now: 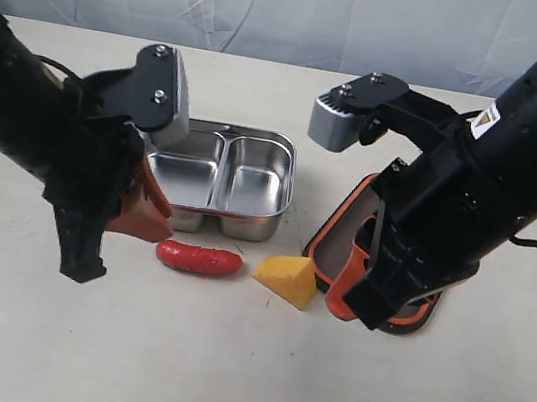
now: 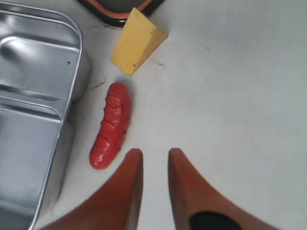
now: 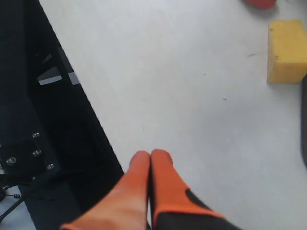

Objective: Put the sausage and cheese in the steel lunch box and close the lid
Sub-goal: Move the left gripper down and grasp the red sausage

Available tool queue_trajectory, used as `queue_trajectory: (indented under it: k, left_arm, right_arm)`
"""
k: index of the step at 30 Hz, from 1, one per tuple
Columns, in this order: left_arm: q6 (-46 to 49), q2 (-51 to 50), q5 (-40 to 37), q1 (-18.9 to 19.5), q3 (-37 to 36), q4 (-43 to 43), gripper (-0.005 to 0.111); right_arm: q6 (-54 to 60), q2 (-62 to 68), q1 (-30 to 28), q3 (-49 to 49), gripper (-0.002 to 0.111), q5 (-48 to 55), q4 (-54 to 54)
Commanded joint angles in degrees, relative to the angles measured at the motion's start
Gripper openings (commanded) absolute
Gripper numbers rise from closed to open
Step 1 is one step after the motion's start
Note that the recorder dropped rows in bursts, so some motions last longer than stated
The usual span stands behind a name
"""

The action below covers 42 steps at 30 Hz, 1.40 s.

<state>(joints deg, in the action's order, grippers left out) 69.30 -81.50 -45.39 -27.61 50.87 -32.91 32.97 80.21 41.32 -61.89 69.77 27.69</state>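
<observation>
We are holding our left tool narrowly parted and empty near one end of the glossy red toy sausage, lying on the pale bench just beside the shiny two-compartment steel lunch box; we are wanting it wider, straddling the sausage's middle crosswise

Overview, close wrist views; shared cheese
</observation>
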Motion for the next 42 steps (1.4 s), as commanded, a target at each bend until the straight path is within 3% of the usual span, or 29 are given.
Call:
queue_trajectory:
  k: [1, 6, 18, 35, 42]
  left_arm:
    - [-0.3, -4.4, 5.5, -3.2, 0.9, 6.3, 0.039]
    - [-0.1, -7.9, 9.3, -4.8, 1.1, 8.5, 0.050]
    - [0.3, -13.9, 13.5, -10.2, 1.2, 14.9, 0.053]
    - [0.1, -20.1, 20.7, -10.2, 1.4, 15.0, 0.053]
    - [0.1, -24.0, 20.2, -10.2, 4.2, 15.0, 0.053]
  right_arm:
    - [-0.6, -0.5, -0.1, -0.1, 0.000, 0.2, -0.2]
    - [-0.6, -0.5, -0.1, -0.1, 0.000, 0.2, -0.4]
    - [-0.6, -0.5, -0.1, -0.1, 0.000, 0.2, -0.8]
    - [-0.6, -0.5, -0.1, -0.1, 0.000, 0.2, -3.1]
    - [-0.6, -0.5, -0.1, -0.1, 0.000, 0.2, -3.2]
